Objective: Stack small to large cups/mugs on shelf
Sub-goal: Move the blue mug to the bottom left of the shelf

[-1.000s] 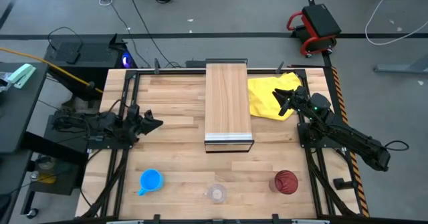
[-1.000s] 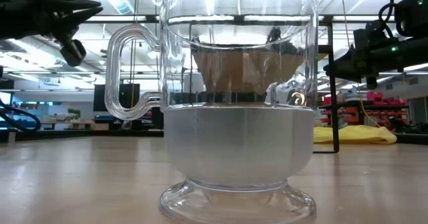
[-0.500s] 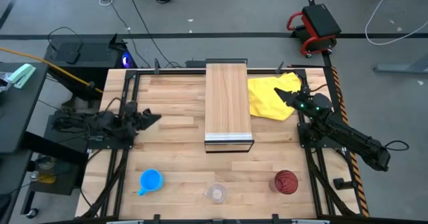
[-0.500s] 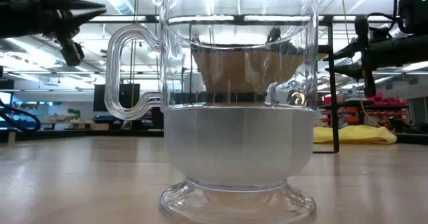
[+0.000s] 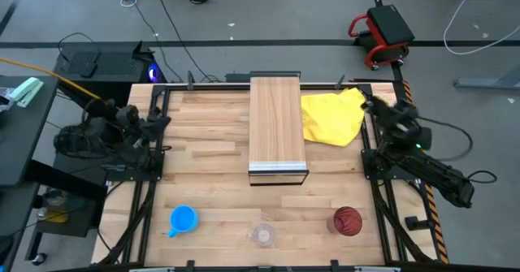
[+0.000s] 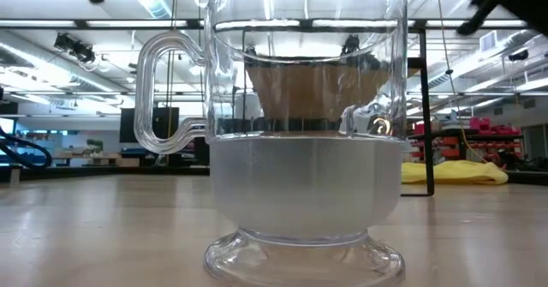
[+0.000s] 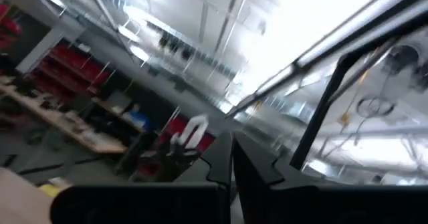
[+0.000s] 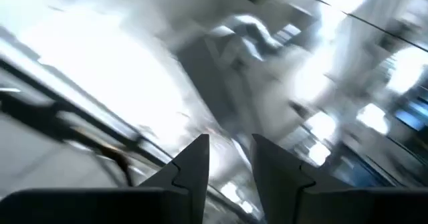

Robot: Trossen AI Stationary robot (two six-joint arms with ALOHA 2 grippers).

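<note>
1. Our left gripper point(image 7: 231, 158) has its two dark fingers pressed together and holds nothing. It sits over the table's 9 o'clock edge.
2. Our right gripper point(image 8: 229, 158) has a gap between its fingers and holds nothing. It sits near the 3 o'clock edge, just beside the crumpled yellow cloth point(image 5: 331, 115).
3. The long light-wood shelf on a dark frame point(image 5: 276, 124) stands toward 12 o'clock, with no cup on it.
4. Along the 6 o'clock edge stand the bright blue mug with a handle point(image 5: 183, 219), the small clear glass cup point(image 5: 263, 234) and the dark red tumbler point(image 5: 347, 221).
5. The glass cup is hard to see and slippery, so we think a bad pinch could tip it.
</note>
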